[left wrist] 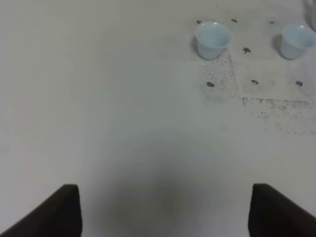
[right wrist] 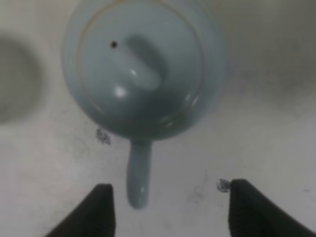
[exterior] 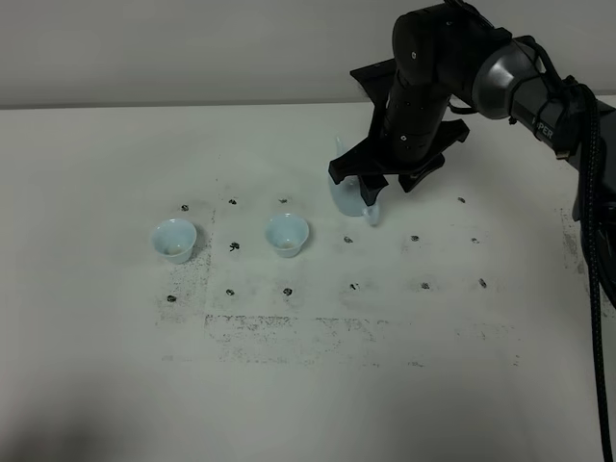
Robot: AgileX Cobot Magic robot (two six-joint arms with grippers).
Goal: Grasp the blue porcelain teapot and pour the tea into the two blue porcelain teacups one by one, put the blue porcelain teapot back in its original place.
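The blue porcelain teapot (right wrist: 143, 69) stands lidded on the white table (exterior: 385, 385). In the high view it is to the right of the two blue porcelain teacups (exterior: 287, 234). The right gripper (right wrist: 168, 217) hovers just above it, jaws spread either side of a slim projection (right wrist: 138, 173), probably the handle in this blurred wrist view, gripping nothing. The left gripper (left wrist: 165, 217) hangs over bare table, jaws wide apart and empty.

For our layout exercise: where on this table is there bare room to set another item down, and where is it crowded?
Free: the gap between the left cup and right cup; the wide strip of table in front of them; the area left of the left cup. Crowded: around the teapot, under the right pincer.
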